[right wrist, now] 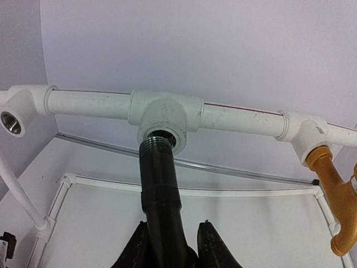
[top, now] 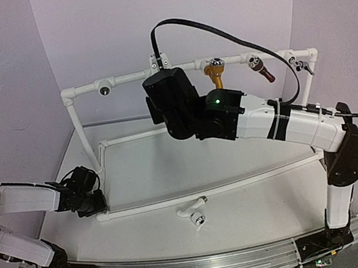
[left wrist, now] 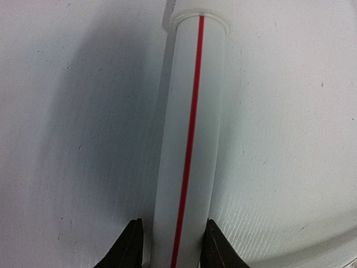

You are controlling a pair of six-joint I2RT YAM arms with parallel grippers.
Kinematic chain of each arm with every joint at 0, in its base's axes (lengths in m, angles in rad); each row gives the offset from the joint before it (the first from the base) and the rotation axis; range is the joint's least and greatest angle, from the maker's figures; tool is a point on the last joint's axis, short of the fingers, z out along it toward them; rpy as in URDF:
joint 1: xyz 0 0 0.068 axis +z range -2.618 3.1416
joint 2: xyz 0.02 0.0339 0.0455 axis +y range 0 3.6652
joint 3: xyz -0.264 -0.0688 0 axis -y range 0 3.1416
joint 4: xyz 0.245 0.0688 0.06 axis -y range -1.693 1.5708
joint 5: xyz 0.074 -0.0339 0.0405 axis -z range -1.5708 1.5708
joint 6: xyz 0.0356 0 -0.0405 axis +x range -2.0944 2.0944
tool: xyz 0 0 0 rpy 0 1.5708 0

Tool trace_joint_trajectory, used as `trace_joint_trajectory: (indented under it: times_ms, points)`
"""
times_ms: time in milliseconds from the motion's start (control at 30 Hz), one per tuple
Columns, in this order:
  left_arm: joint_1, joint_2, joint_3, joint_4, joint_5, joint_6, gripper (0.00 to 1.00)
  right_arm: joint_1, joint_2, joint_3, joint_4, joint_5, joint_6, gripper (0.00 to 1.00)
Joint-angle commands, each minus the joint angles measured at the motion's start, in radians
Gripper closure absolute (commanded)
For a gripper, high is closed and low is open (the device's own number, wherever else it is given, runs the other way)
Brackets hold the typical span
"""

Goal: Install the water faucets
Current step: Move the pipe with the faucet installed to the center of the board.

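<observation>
Black tap (right wrist: 162, 190) standing up the middle of the right wrist picture, ridged end on top, right at the mouth of the round hole (right wrist: 163, 137) in the white joint (right wrist: 192, 109) on the top pipe (right wrist: 89, 103). Hard to tell whether started in or not. Pinched tight low down by the right gripper (right wrist: 173, 239), nearly closed, one finger on each side.

Line up first: point the tap straight into the hole, no leaning. Seems a bit left of the hole's middle, so nudge right. Push in softly, then turn slowly. If stuck, back off and try again. Never force, to avoid crooked ridges. Keep a firm pinch, so no slipping while turning.

White tap (top: 194, 211) lying on the table (top: 257, 203), low in the middle of the top picture, held by nothing, waiting for a turn.

Left gripper (left wrist: 173, 240) partly closed around the bottom pipe (left wrist: 189, 139), fingers snug against both sides. Good to hold on there, to keep the frame from wobbling.

Watch out for the gold tap (right wrist: 334, 190) at the right edge of the wrist picture. Keep well clear while turning.
</observation>
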Motion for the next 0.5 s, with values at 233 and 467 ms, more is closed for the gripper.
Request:
trace_joint_trajectory:
  times_ms: [233,467]
  points:
    - [-0.021,0.002,0.008,0.148,0.131,-0.054,1.00,-0.056,0.034,0.062,-0.030,-0.069,0.152,1.00]
    - [-0.021,0.001,0.005,0.151,0.142,-0.049,1.00,-0.066,0.066,0.092,-0.030,-0.072,0.179,1.00]
